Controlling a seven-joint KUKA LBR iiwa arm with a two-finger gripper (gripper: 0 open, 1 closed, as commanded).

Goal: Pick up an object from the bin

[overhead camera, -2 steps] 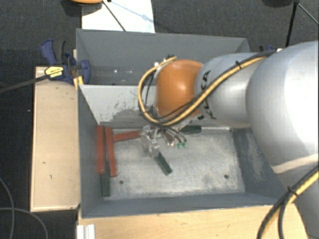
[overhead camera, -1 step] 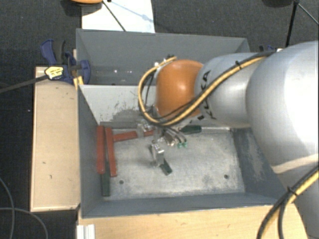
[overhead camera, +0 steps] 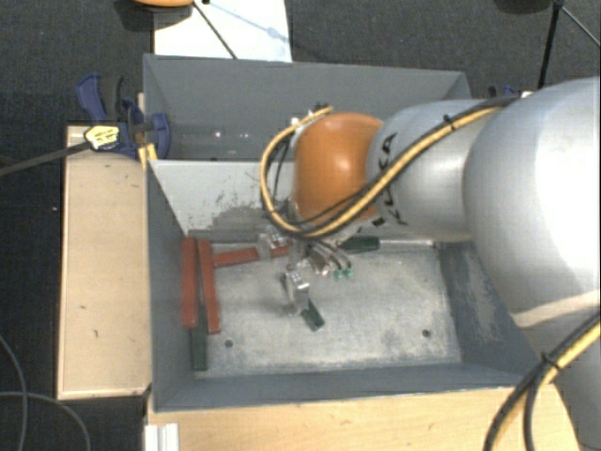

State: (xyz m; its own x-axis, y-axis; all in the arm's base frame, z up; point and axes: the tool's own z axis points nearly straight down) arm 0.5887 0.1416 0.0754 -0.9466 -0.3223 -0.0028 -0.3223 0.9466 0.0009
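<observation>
I am in the approach step of the pick: my gripper (overhead camera: 299,287) hangs low over the middle of the bin (overhead camera: 394,319), and just beside its tip, toward the near wall, lies a small dark green block (overhead camera: 313,318), short, squared and lying askew on the floor. It looks like the thing to go for, but I cannot tell whether it touches the gripper, nor whether my gripper is released or clenched; the view from above hides that under my orange cover (overhead camera: 333,172). As I judge it, the next move calls for a small shift toward the block, a straight descent to the floor and a firm close across its narrow sides, since it looks hard and smooth and could skid on the scuffed, speckled metal. Well apart, by the left wall, lie flat red strips (overhead camera: 191,285) in an L, with a dark strip (overhead camera: 198,350) at their near end.
</observation>
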